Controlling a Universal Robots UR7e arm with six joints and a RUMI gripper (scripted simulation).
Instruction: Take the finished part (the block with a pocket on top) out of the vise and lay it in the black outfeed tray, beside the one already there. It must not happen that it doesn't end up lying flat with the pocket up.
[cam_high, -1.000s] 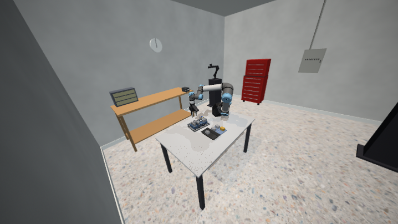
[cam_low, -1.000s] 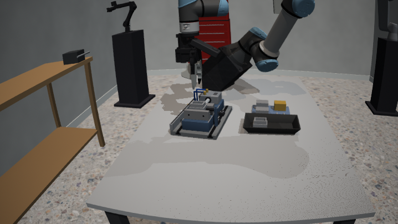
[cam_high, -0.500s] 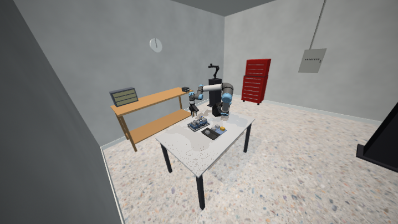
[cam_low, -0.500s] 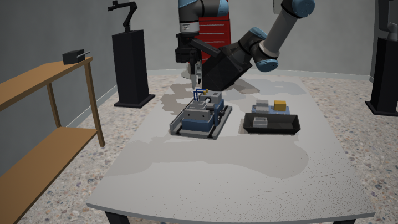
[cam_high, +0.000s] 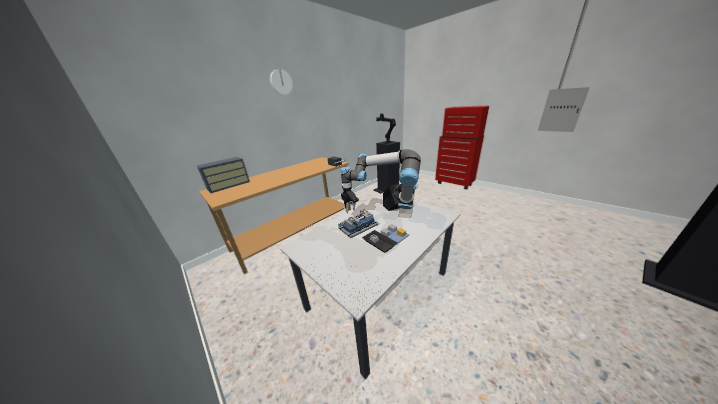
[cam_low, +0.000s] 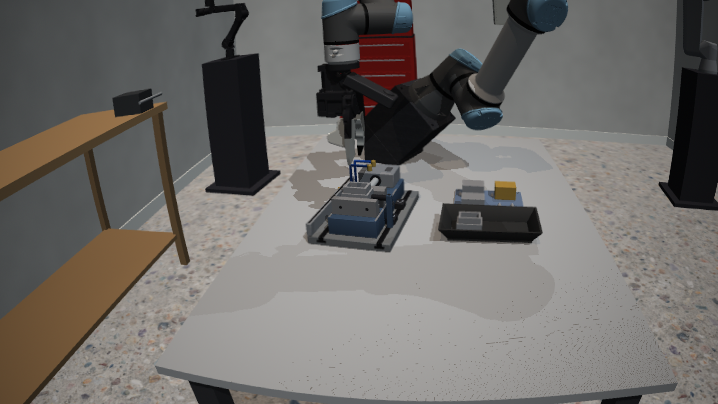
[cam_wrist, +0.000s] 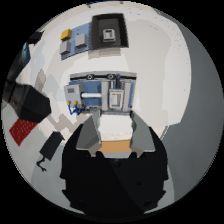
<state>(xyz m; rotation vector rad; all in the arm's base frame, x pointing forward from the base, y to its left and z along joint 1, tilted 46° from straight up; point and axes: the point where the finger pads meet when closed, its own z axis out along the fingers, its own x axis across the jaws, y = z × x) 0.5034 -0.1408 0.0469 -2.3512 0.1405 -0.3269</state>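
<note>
The vise (cam_low: 362, 213) stands on the white table, left of the middle; it also shows in the top view (cam_high: 357, 223) and in the wrist view (cam_wrist: 102, 95). The grey finished part with a pocket on top (cam_low: 355, 189) sits between the vise jaws; in the wrist view (cam_wrist: 117, 96) it lies ahead of the fingers. My gripper (cam_low: 353, 143) hangs above the vise's far end, fingers pointing down, open and empty (cam_wrist: 116, 134). The black outfeed tray (cam_low: 490, 222) lies right of the vise and holds one pocketed grey part (cam_low: 469, 219) at its left end.
A blue holder with a grey block (cam_low: 472, 190) and a yellow block (cam_low: 505, 189) stands just behind the tray. The robot's dark base (cam_low: 406, 125) is behind the vise. A wooden shelf (cam_low: 75, 190) stands left of the table, a black pedestal (cam_low: 235, 123) behind.
</note>
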